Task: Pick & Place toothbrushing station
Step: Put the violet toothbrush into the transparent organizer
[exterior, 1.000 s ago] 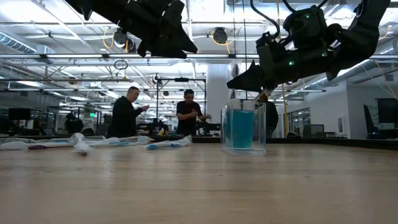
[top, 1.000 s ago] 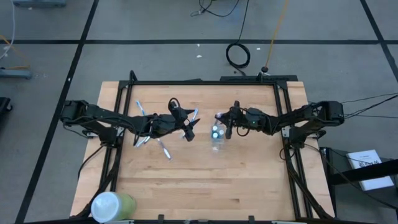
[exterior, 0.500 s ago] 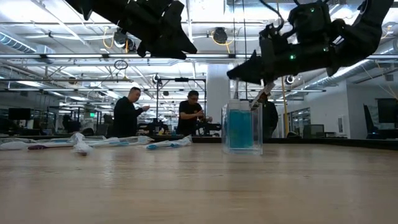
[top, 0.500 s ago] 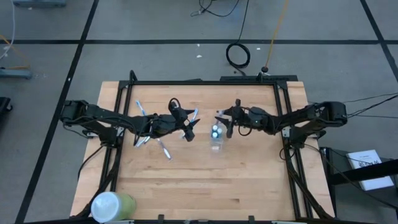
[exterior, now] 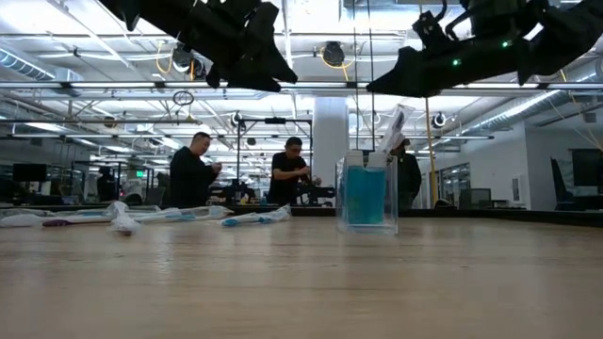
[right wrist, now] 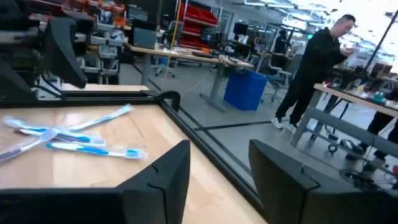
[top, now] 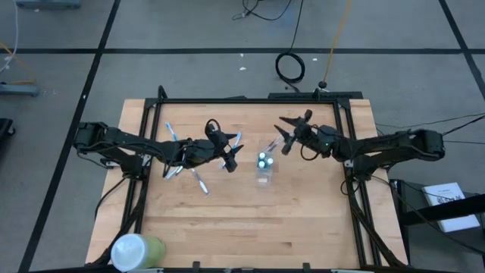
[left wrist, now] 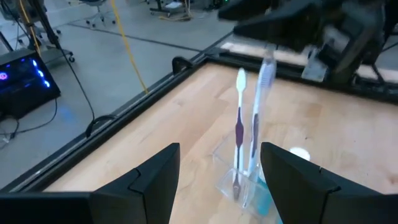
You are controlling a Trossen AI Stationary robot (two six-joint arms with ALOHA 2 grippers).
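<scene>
your right gripper (top: 286, 135) hangs above the table (top: 250, 220), just beside the small clear plastic cup (top: 264, 168) on its far right side, and its fingers (right wrist: 163, 180) are spread with nothing between them. the cup stands upright near the middle of the table, with a blue insert in it; in the left wrist view two toothbrushes stand in it, a pinkish-purple brush (left wrist: 239, 127) and a blue-and-white toothbrush (left wrist: 259, 118), both leaning slightly with their heads up.

your left gripper (top: 229, 155) hovers over the table to the left of the cup, apart from it, its fingers (left wrist: 149, 183) spread and empty.

the loose blue-and-white toothbrushes (top: 176, 152) lie scattered on the table under and around the left arm, some crossing each other; the right wrist view shows three of them (right wrist: 74, 138) flat on the wood. a large pale-green container (top: 136, 250) stands at the near left corner. in the low view, two people (exterior: 193, 169) stand in the room beyond the table.
</scene>
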